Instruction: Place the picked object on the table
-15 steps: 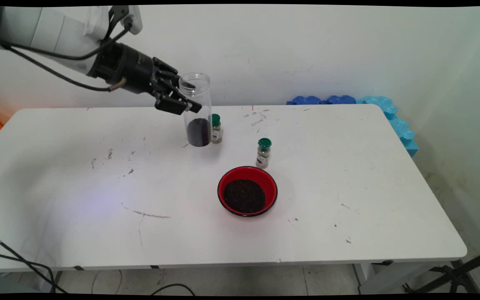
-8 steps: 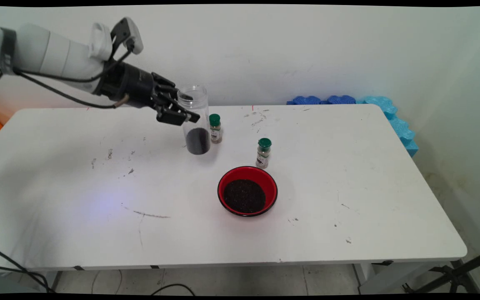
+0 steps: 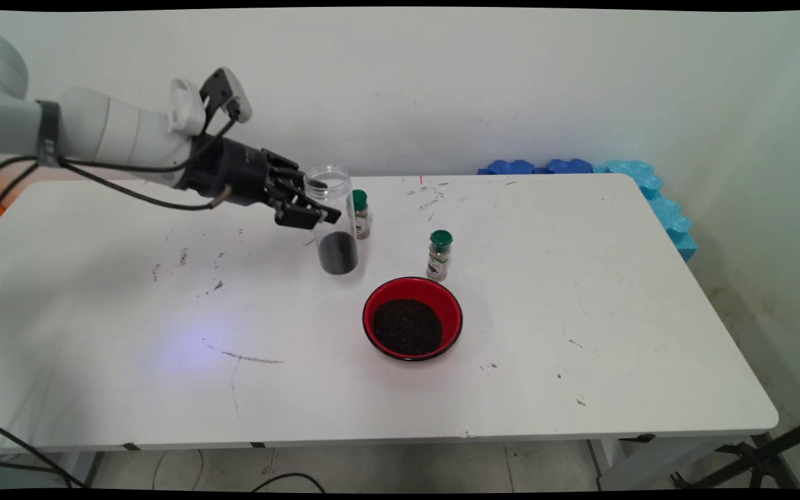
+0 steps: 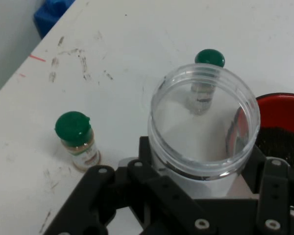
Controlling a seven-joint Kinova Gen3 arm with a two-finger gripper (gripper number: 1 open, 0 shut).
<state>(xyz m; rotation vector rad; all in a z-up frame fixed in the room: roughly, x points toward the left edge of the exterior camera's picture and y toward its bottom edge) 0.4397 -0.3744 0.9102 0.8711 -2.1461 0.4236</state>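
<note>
1. Right now the hand [image 3: 322, 208] is clamping a clear plastic jar [image 3: 334, 219] round its upper wall, upright and open-mouthed, a dark granular fill sitting in its bottom; whether its base is touching the worktop [image 3: 580, 312] or held above it, I cannot tell.
2. Smooth plastic is giving the hard black fingers [image 4: 272, 196] little bite, so I judge the jar could be slipping or twisting in the grip.
3. With no lid, any tilt is risking grains spilling out.
4. A small spice bottle [image 3: 360, 214] with a green cap is standing just behind the jar; a sideways drift could be knocking over this narrow thing.
5. A second green-capped bottle [image 3: 439, 255] is standing near the red bowl [image 3: 412, 318], which is round, glossy, black-rimmed and holding the same dark grainy stuff.
6. Blue foam pieces [image 3: 650, 187] with wavy edges are leaning by the worktop's far right corner, well apart from the rest.
</note>
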